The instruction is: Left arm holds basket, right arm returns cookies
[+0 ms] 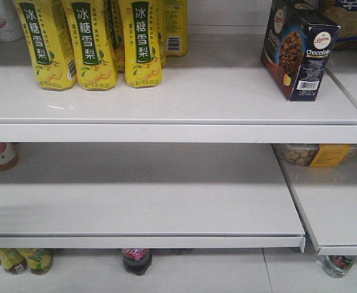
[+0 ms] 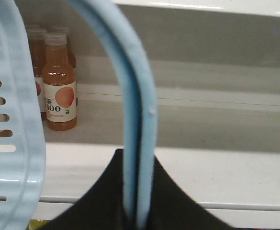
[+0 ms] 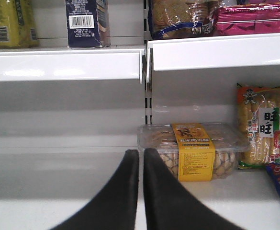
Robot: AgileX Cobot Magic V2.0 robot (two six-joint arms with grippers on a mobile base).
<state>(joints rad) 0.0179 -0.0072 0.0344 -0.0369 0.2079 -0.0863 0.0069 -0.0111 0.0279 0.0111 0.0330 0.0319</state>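
My left gripper (image 2: pixel 139 211) is pinching the basket (image 2: pixel 13 143) handle; my right gripper (image 3: pixel 140 191), pressed together and empty, is sitting below the shelf (image 1: pixel 166 131) where the cookies (image 1: pixel 297 52) are standing, so I judge only retreating remains

We see a dark navy cookies box (image 1: pixel 297 49) with white lettering, yellow bottles (image 1: pixel 93 43) with green labels, a light blue slotted basket (image 2: pixel 10 143), and white shelves (image 1: pixel 166 97).

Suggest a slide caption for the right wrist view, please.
Right gripper shut and empty below the shelf where the cookies now stand.
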